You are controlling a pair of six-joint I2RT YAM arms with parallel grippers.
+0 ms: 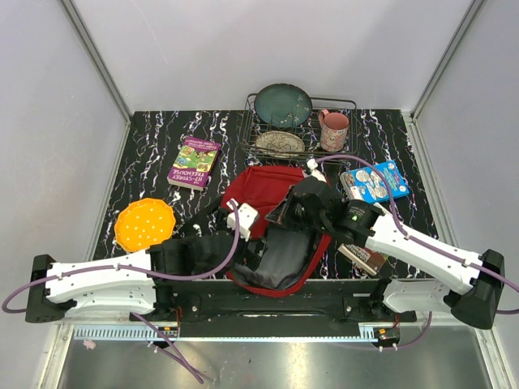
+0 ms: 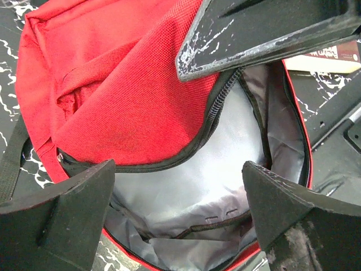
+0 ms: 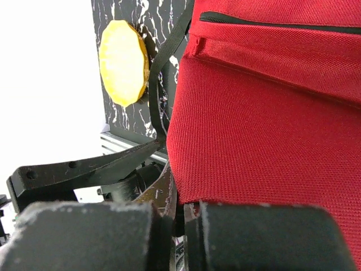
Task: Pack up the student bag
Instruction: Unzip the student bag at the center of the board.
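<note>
The student bag (image 1: 261, 188) is a red backpack lying in the middle of the table, its zip mouth toward the arms' bases. The mouth gapes, showing grey lining (image 2: 225, 169). My right gripper (image 1: 285, 214) is shut on the red upper flap at the zip edge and holds it raised; in the right wrist view the red fabric (image 3: 271, 113) runs into the closed gripper (image 3: 180, 226). My left gripper (image 2: 177, 217) hangs open just above the mouth, wide fingers (image 2: 62, 214) on either side, nothing between them. The right arm's scratched black fingers (image 2: 265, 31) show at the top of the left wrist view.
A purple-green book (image 1: 195, 162) and an orange plate (image 1: 144, 224) lie left of the bag. Behind it a wire rack (image 1: 350, 104) holds a teal plate (image 1: 282, 104) and a patterned dish (image 1: 280, 143); a pink mug (image 1: 332, 130) stands beside. A blue book (image 1: 373, 181) and a brown book (image 1: 362, 258) lie right.
</note>
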